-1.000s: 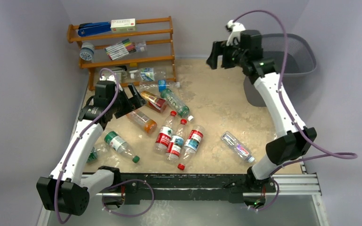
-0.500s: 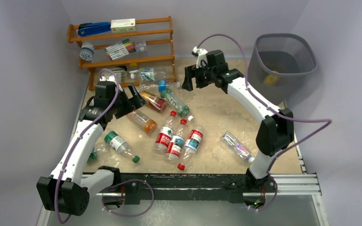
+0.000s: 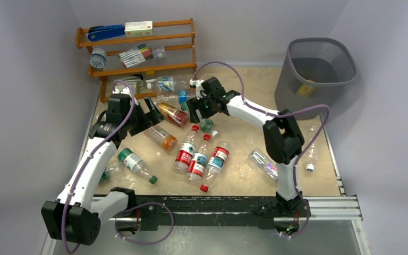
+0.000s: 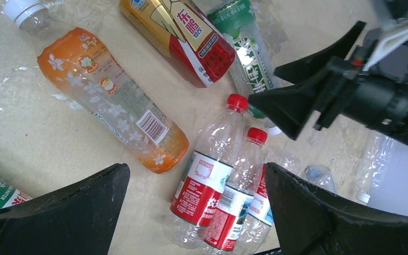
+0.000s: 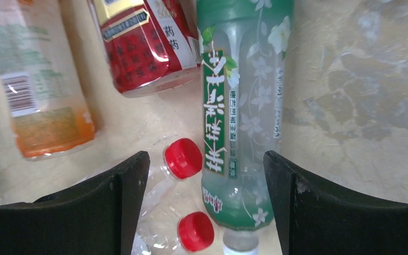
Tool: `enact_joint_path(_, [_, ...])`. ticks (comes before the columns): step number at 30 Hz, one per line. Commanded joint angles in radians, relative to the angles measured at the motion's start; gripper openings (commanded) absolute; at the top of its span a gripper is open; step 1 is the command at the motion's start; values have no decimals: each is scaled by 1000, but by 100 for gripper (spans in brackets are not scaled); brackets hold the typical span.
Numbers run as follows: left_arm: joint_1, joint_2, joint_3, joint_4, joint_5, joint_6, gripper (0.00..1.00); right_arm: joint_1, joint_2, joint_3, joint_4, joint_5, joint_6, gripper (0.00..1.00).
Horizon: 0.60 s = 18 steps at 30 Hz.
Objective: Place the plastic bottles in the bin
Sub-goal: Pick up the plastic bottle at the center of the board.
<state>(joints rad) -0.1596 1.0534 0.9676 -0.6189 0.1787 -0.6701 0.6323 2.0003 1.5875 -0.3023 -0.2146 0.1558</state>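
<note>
1. Right fingers (image 5: 117, 207) are held spread, nothing gripped; the green-label bottle (image 5: 239, 106) is framed between them on the desk (image 3: 255, 138).
2. Centring on its label is advised before closing, clear of the red-capped bottle (image 5: 183, 158).
3. Left fingers (image 4: 58, 207) are held released above the orange bottle (image 4: 111, 106).
4. The bin (image 3: 289, 98) is seen well apart.

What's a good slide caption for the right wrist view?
Right gripper, open, above a green-labelled bottle beside two red caps.
</note>
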Motion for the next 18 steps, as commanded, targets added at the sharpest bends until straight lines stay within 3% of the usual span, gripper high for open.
enact_joint_path(1, [-4, -30, -9, 31, 3, -10, 99, 20, 35, 64, 2, 92, -22, 82])
enact_joint_path(11, [-4, -37, -14, 32, 6, -12, 99, 27, 150, 137, -47, 186, -42, 82])
enact_joint_path(18, [-4, -38, -15, 32, 8, -13, 99, 26, 163, 158, -83, 188, -63, 58])
